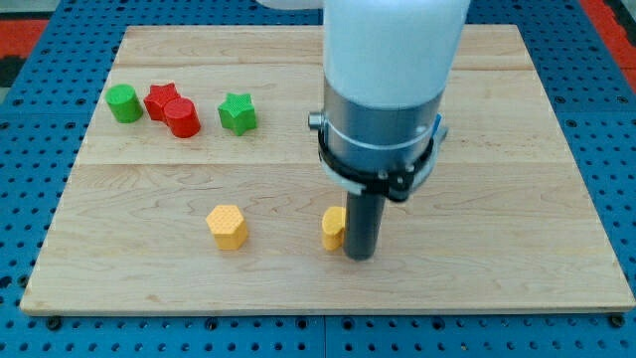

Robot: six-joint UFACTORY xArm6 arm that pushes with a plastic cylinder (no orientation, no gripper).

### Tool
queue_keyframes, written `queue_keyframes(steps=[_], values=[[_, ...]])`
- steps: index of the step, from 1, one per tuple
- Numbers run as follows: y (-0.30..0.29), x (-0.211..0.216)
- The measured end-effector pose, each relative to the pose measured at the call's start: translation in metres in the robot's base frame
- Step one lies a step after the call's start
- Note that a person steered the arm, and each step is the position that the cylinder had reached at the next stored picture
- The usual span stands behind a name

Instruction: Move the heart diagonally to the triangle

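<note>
Right now you see the pale wooden bench (517, 149) lying on a blue pegboard surface (606, 60), with the white-and-grey arm (393, 60) coming down from twelve o'clock and covering much of the board's middle. The arm carries no pincer, so nothing can be said of it standing apart or together; it ends in a straight dark rod (363, 219) instead. My tip (362, 256) rests on the bench at about six o'clock from the board's centre.

Touching the rod's side, at nine o'clock from it, you find a small yellow block (333, 228). The rod hides part of it, so you cannot tell its shape from this view. Farther along at nine o'clock, well apart from my tip, sits a yellow hexagonal block (228, 227).

Look toward ten o'clock for the other four blocks. A green star-shaped block (238, 112) stands alone, near a red cylindrical block (183, 118) that touches a red star-shaped block (161, 100). Just beside that star, at nine o'clock, is a green cylindrical block (124, 103). You cannot make out a clear heart or triangle shape among the blocks that show.
</note>
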State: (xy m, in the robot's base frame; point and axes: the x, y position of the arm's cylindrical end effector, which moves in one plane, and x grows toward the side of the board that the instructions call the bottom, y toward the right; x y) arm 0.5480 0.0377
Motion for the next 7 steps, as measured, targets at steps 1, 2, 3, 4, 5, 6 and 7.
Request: queue_keyframes(steps=[1, 2, 3, 4, 5, 6, 7], values=[[-0.024, -0.015], [-0.057, 0.011], [-0.082, -0.028], [-0.023, -0.027], [-0.025, -0.006], [-0.016, -0.05], [-0.006, -0.104]])
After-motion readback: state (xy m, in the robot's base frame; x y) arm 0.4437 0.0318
